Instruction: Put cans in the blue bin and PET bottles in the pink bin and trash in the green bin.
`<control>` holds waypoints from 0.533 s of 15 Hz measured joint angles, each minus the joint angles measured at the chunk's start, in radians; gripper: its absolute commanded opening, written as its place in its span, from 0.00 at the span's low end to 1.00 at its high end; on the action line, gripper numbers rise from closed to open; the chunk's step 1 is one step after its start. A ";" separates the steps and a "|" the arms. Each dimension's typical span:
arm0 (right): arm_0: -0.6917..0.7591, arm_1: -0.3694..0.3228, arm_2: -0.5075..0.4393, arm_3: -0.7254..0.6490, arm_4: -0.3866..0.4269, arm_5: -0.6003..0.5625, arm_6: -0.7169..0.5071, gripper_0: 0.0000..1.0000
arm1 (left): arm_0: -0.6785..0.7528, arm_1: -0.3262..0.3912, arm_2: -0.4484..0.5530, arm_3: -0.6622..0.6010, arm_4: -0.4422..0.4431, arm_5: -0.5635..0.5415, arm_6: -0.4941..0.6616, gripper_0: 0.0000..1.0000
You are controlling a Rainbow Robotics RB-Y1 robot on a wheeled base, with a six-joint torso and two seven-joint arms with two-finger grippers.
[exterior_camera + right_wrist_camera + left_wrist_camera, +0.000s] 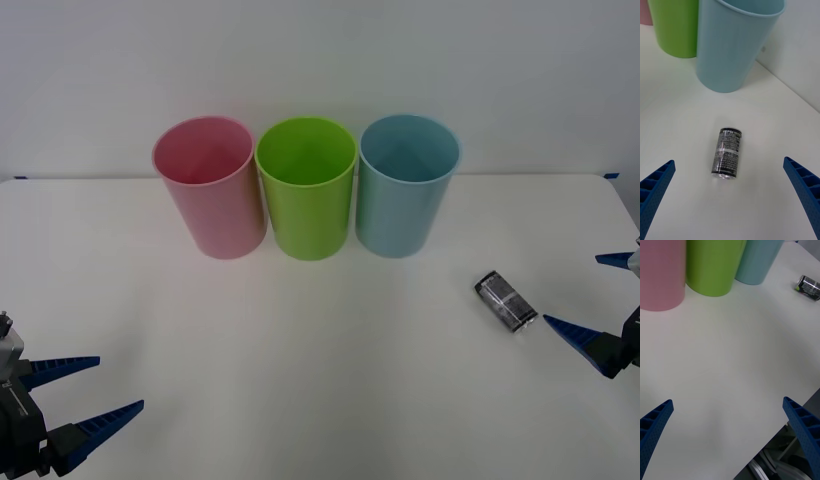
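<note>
Cans here come down to one small dark can (506,302) with silver ends, lying on its side on the white desk (300,350). It rests toward the robot's right, near the blue bin (407,186) but apart from it, and its long axis is angled across the desk. In the right wrist view the can (727,151) sits between the two blue fingers, touched by neither.

The right hand (600,300) hovers just beside the can at the desk's right edge, fingers spread wide and holding nothing. The left hand (95,390) waits raised above the near left corner of the desk, well apart from everything, its fingers also spread wide and empty.

Three tall round bins stand upright in a row at the back of the desk: the pink bin (209,187) on the left, the green bin (307,187) in the middle, the blue bin on the right. Neighbouring bins stand just beside one another, nearly touching.
</note>
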 measured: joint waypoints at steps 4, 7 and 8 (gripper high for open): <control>-0.083 -0.009 0.057 0.112 0.080 -0.001 -0.029 1.00 | 0.000 0.000 0.000 0.000 0.000 0.000 0.000 1.00; -0.094 -0.012 0.063 0.166 0.097 -0.003 -0.029 1.00 | 0.000 0.000 0.000 0.000 0.000 0.000 0.000 1.00; -0.095 -0.013 0.063 0.178 0.109 -0.006 -0.029 1.00 | 0.000 0.000 0.000 0.000 0.000 0.000 0.000 1.00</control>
